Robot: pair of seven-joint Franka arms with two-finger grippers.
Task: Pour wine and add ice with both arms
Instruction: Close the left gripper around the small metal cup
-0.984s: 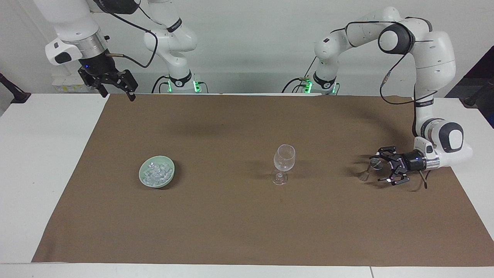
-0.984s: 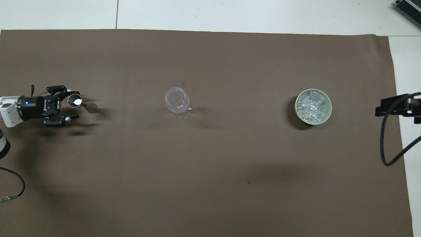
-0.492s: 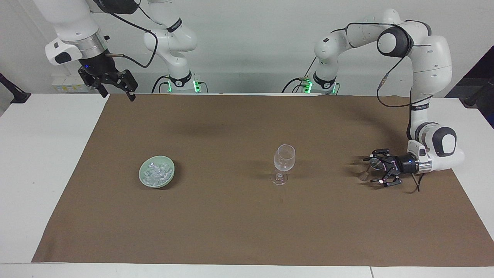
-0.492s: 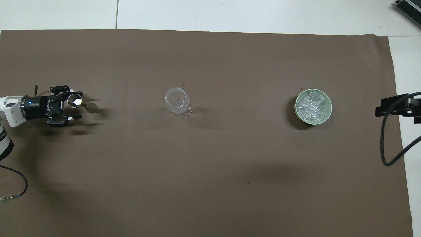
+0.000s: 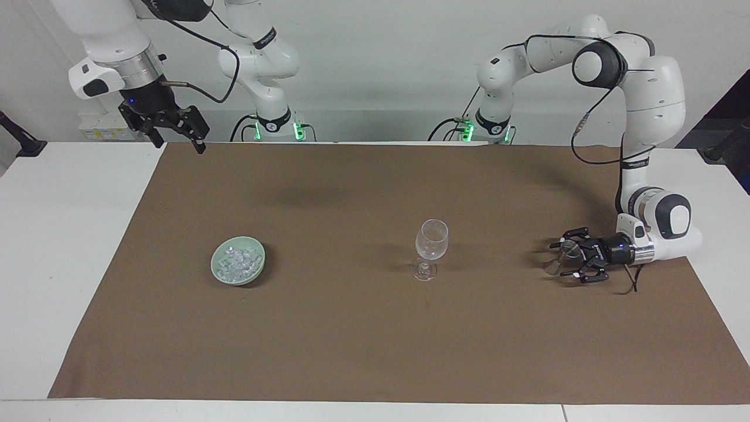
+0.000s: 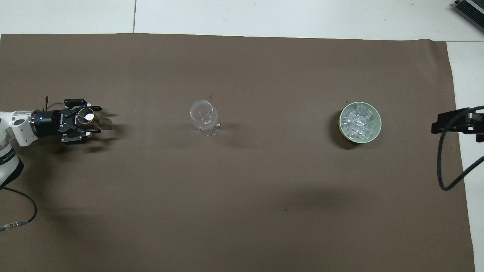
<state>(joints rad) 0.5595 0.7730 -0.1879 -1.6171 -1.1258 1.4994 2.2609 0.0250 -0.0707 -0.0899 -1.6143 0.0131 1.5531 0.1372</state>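
- Left arm [image 5: 650, 88]: it arches high from its base, the forearm drops straight down at the left arm's end of the table, and the wrist is bent so the hand lies level, low over the brown cloth [image 5: 351, 340].
- Left gripper [image 5: 565, 258]: it points along the table toward the wine glass [image 5: 432, 240]. My jaws stand partly open, one on each side of the bowl of a small clear stemmed glass [image 5: 567, 251]. I cannot see them pressing on it.
- The small glass stands upright on the cloth, with its foot showing just past my fingertips [image 6: 93, 108] in the overhead view.
- Right arm [image 5: 111, 41]: it waits, raised, with the wrist angled down.
- Right gripper [image 5: 179, 142]: it hangs over the edge of the cloth at the right arm's end, about midway between the cloth's front and back. The jaws are spread wide and hold nothing.
- The ice [image 5: 236, 262] is heaped in a pale green dish [image 5: 214, 266] on the cloth, toward the right arm's end.
- The wine glass stands upright near the middle of the cloth, between the dish and the small glass and well apart from both.
- All three stand in a rough line across the white table [image 5: 58, 264].
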